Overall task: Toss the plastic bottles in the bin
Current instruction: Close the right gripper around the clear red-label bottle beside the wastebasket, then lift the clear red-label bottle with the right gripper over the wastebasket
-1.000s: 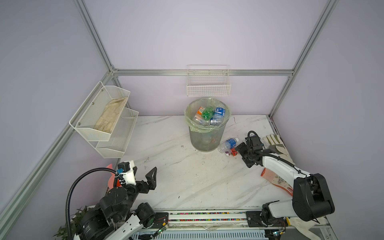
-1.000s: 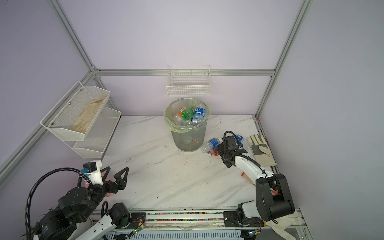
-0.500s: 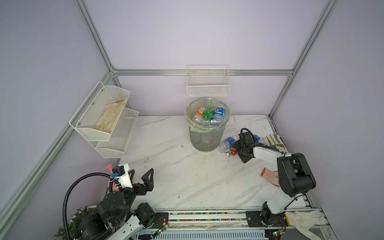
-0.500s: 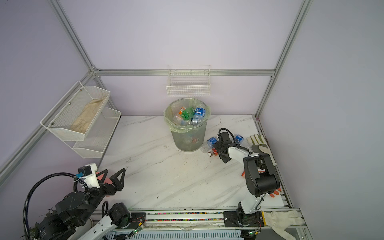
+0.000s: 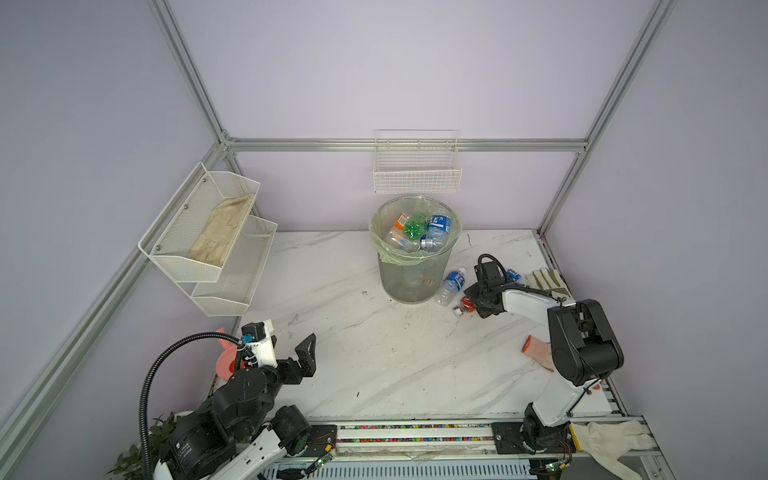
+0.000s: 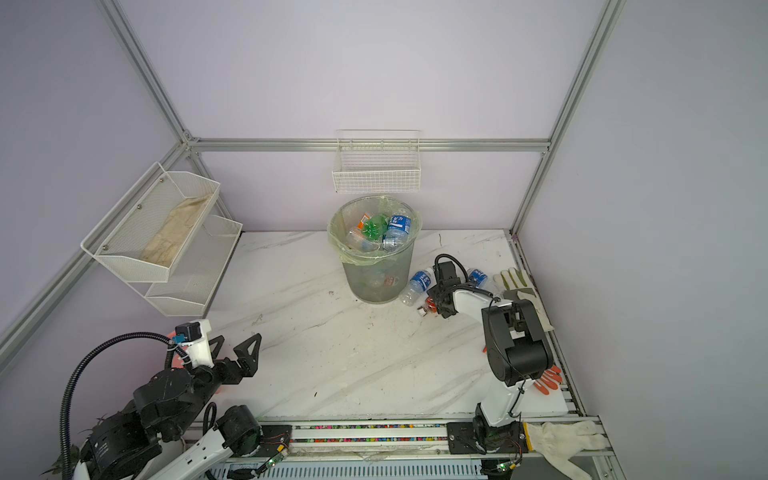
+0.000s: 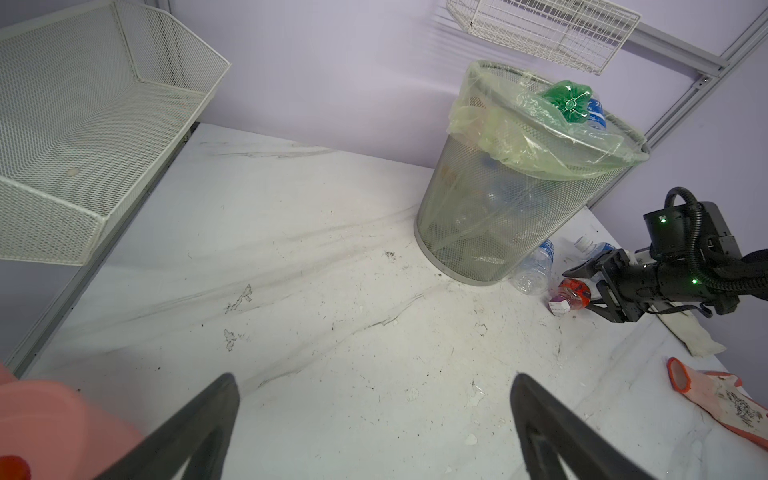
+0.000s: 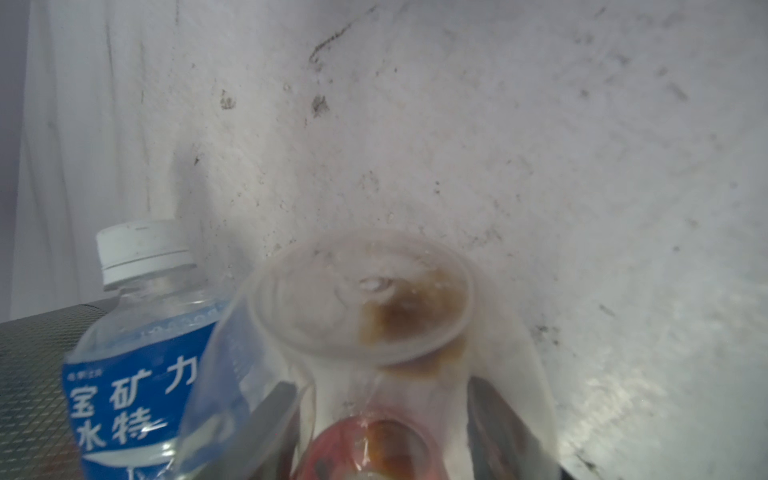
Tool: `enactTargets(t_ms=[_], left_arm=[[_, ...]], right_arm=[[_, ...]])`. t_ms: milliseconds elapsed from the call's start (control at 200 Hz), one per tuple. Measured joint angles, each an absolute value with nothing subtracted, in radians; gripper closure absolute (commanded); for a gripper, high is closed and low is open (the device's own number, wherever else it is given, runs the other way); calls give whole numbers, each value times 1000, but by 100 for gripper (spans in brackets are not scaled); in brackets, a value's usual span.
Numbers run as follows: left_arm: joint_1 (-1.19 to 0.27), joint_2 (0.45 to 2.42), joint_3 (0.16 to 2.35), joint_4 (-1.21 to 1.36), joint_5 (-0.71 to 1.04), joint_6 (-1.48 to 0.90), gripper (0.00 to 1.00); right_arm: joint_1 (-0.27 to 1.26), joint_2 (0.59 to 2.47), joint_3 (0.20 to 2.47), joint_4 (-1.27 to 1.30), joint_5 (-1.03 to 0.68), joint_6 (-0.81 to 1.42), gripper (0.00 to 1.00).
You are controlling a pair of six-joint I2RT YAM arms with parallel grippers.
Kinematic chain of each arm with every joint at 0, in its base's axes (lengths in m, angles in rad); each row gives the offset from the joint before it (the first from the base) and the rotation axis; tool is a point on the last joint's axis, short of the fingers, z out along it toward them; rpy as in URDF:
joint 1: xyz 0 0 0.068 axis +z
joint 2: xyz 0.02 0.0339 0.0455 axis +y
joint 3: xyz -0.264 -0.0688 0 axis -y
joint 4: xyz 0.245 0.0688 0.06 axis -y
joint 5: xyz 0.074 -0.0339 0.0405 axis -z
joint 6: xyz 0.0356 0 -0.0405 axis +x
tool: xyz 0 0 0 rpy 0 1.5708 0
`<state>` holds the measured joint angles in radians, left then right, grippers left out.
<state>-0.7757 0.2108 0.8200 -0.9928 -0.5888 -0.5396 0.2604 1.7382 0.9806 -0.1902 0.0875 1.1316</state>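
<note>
Marble tabletop (image 5: 374,353) bears a clear red-labelled bottle (image 8: 374,311) (brown dregs inside) straddled by right tool (image 8: 382,384), grip unclear.

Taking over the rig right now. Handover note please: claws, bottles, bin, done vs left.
Left claw: open, empty, above the near left of the table.
Right claw: low on the table, jaws either side of the red-label bottle, which lies to the right of the bin. Can't tell whether it is gripped.
Done: several bottles are in the bin, piled close to its rim.
Left: the red-label bottle, a blue-label bottle lying beside the bin's foot, and another blue-label bottle behind the right arm.
</note>
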Motion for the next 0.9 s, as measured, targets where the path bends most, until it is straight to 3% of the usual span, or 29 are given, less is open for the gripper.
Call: enactTargets(t_ms=[300, 635, 900], left_arm=[[-776, 215, 820, -993, -588, -540, 0], [-776, 215, 820, -993, -587, -540, 0], [-776, 216, 820, -993, -583, -540, 0]], right_arm=[[260, 1612, 909, -258, 112, 1132, 52], [264, 1205, 958, -414, 202, 1090, 56], [314, 941, 1112, -279, 84, 835, 77]])
